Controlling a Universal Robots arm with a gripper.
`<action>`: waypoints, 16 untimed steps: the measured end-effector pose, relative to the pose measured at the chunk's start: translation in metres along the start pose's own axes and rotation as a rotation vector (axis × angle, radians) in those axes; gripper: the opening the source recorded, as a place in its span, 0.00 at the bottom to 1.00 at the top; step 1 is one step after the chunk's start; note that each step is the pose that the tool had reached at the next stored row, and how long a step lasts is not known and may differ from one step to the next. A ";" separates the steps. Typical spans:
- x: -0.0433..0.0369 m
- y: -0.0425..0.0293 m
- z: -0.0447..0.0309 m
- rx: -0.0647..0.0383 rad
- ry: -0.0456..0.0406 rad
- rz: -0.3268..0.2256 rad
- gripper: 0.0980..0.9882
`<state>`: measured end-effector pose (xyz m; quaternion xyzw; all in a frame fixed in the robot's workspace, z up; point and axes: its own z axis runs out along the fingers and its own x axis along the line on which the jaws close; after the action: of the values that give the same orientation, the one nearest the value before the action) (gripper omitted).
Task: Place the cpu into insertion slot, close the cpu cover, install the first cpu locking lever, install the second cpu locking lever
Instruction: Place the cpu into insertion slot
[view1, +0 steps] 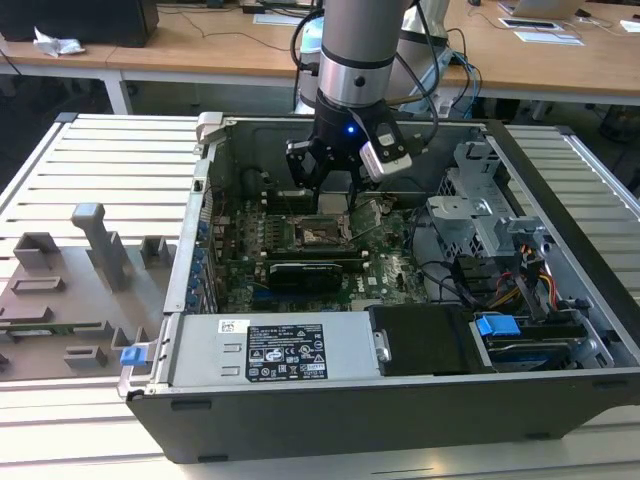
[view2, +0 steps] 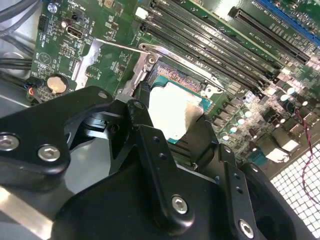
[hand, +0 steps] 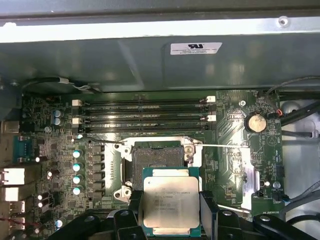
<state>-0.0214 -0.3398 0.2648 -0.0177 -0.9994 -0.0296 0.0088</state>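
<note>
Clamping the cpu (hand: 171, 206), the gripper (hand: 170, 198) partly hides the insertion slot (hand: 156, 159).

A: State of the cpu (hand: 171, 204)?
B: Silvery-grey square top with a green rim, lying level. The gripper (hand: 171, 212) clamps it at two opposite edges. It is not seated.
A: The insertion slot (hand: 156, 157)?
B: Bare, with the dark pin field exposed. The cpu cover (hand: 248, 177) is swung open beside it.
</note>
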 end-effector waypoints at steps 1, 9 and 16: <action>0.0000 0.0000 0.0000 0.000 -0.0004 0.008 0.50; 0.0000 0.0000 0.0000 -0.001 -0.0059 0.101 0.50; 0.0000 0.0000 0.0001 -0.003 -0.0115 0.196 0.50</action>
<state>-0.0215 -0.3398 0.2647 -0.1156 -0.9928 -0.0299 0.0058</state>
